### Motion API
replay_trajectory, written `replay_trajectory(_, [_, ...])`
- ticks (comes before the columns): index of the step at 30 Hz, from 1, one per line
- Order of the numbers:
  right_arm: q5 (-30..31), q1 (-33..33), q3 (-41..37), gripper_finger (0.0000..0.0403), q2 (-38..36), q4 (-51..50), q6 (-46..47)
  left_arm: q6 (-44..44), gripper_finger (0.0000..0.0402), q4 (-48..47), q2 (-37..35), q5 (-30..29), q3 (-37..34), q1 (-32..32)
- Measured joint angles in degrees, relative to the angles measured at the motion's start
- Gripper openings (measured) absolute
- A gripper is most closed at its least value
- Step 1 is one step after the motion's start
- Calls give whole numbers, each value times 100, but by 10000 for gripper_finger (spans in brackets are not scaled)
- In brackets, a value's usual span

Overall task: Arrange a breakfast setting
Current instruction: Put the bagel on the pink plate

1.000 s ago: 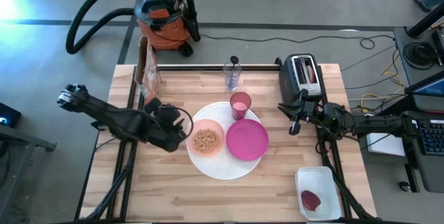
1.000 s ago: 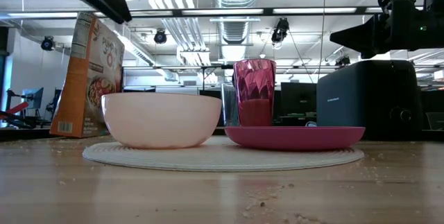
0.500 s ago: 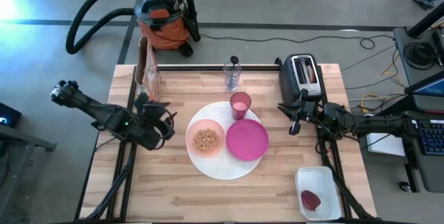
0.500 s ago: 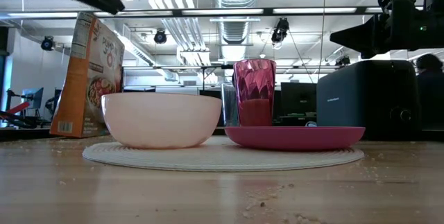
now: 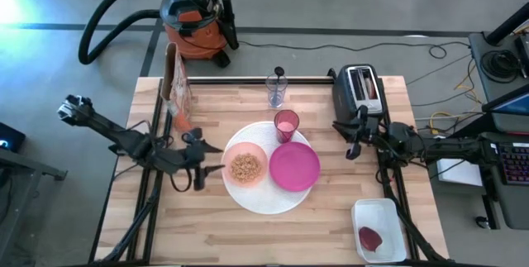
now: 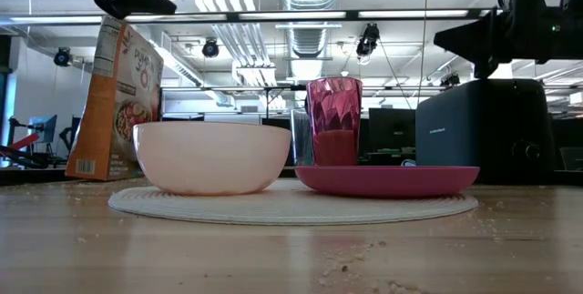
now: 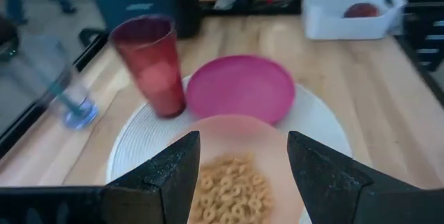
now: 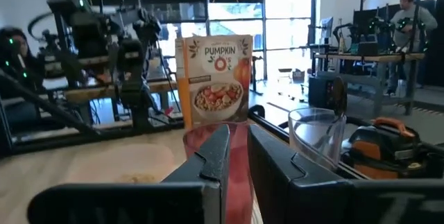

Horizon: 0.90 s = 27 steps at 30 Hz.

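Observation:
A large white placemat (image 5: 266, 197) lies mid-table. On it rest a pale pink bowl (image 5: 245, 166) of cereal rings, a magenta plate (image 5: 294, 167) and, at its far edge, a translucent pink cup (image 5: 286, 124). A clear glass (image 5: 276, 92) with a dark utensil in it stands behind them. My left gripper (image 5: 213, 159) hovers open just left of the bowl, pointing at it; in its wrist view the bowl (image 7: 236, 175) shows between the spread fingers. My right gripper (image 5: 351, 147) is shut, raised beside the toaster, pointing toward the cup.
A cereal box (image 5: 175, 85) stands upright at the far left of the table. A black toaster (image 5: 361, 89) sits at the far right. A white container (image 5: 380, 230) with something red in it lies at the near right corner. A shop vacuum (image 5: 194, 23) stands on the floor beyond the table.
My left gripper has moved a little beside the bowl's left rim toward the table's near edge. It has tipped up from pointing steeply down to a gentler downward slant, facing the bowl, and rolled. Its fingers stay open. Bowl, plate and cup have not moved.

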Motion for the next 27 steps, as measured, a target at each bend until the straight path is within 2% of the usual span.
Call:
replay_trajectory(7, [-54,4,-2,43,7,339,702,1184,201,1422,-142,513,-956,2])
replay_trajectory(13, [-53,4,35,43,11,574,2134,1762,201,2705,-135,549,-1597,0])
replay_trajectory(19, [-75,4,100,43,11,580,2575,1829,201,2861,-150,504,-1693,53])
replay_trajectory(23, [-74,4,309,43,15,499,2720,1809,201,2600,-361,417,-1747,378])
replay_trajectory(25, [-74,4,604,43,14,48,2706,1807,201,2587,-546,650,-1860,549])
replay_trajectory(27, [-58,4,1034,43,17,-871,2697,1803,201,2695,-731,932,-2001,713])
